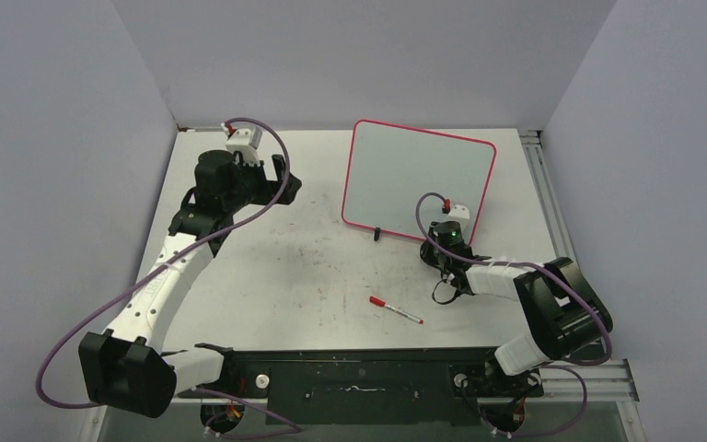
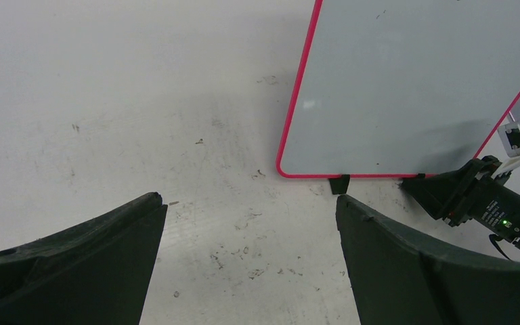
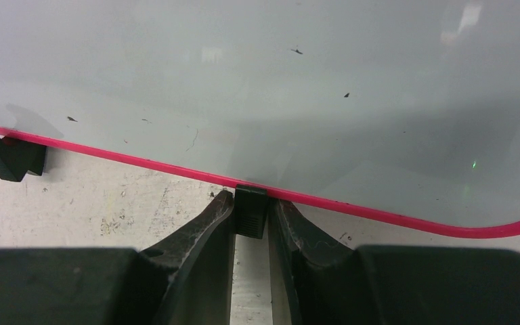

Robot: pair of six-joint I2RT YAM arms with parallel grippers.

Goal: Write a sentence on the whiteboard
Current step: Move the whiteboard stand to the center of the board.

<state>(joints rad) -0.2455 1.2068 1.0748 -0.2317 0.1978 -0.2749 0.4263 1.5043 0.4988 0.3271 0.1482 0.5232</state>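
The whiteboard stands at the back middle-right of the table, pale grey with a pink-red rim. Its face is blank apart from a few dark specks; no sentence shows on it. My right gripper is at the board's bottom edge, shut on one of its black clip feet, fingers on either side of the foot. In the right wrist view the board fills the top. My left gripper is open and empty over the table, left of the board. A red-capped marker lies on the table in front.
A second clip foot sits at the board's bottom-left corner, also seen in the left wrist view. The scuffed white tabletop carries faint marks. Grey walls close in the back and sides. A metal rail runs along the right edge.
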